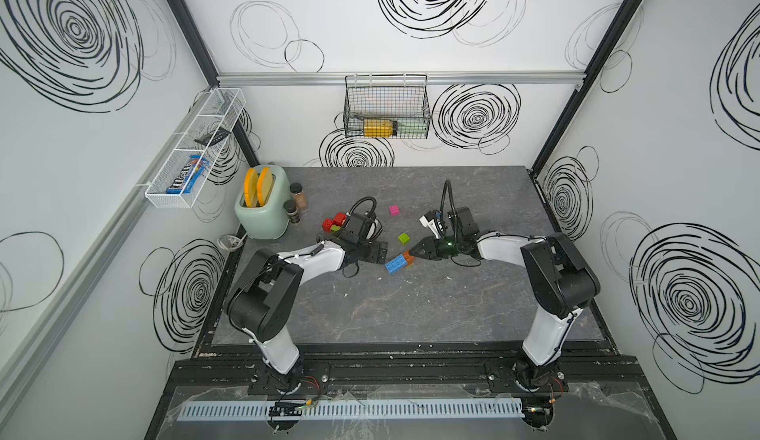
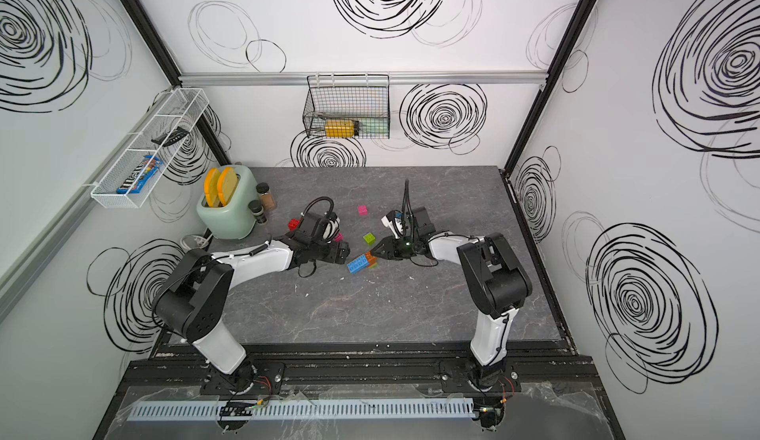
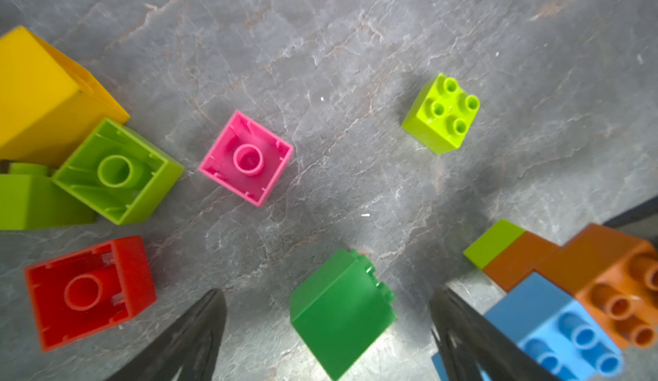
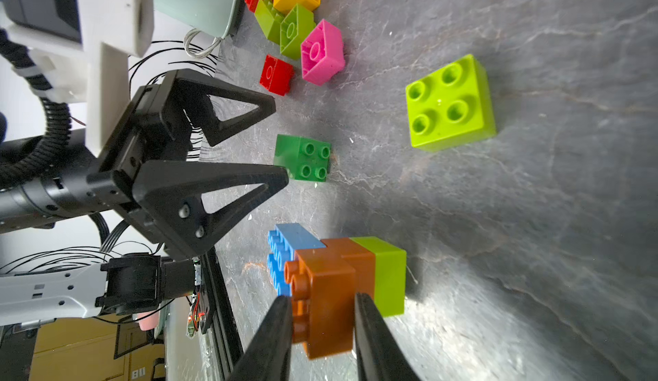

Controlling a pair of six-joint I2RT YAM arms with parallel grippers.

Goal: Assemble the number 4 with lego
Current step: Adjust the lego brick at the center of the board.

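The lego lies scattered on the grey table [image 1: 411,314]. My right gripper [image 4: 322,301] is shut on the orange brick [image 4: 327,290] of a joined piece with a blue brick [image 4: 285,251] and a lime brick [image 4: 390,276]; in both top views it sits mid-table [image 1: 397,262] [image 2: 357,263]. My left gripper [image 3: 329,292] stands open, its tips on either side of a dark green brick [image 3: 341,311] lying on its side, without touching it. A loose lime brick [image 1: 403,237] and a pink brick [image 1: 394,210] lie farther back.
Upturned pink [image 3: 245,158], red [image 3: 89,292] and lime [image 3: 117,170] bricks and a yellow brick [image 3: 42,94] lie by the left arm. A mint toaster [image 1: 261,207] and spice jars [image 1: 298,197] stand at the back left. A wire basket [image 1: 386,106] hangs on the rear wall.
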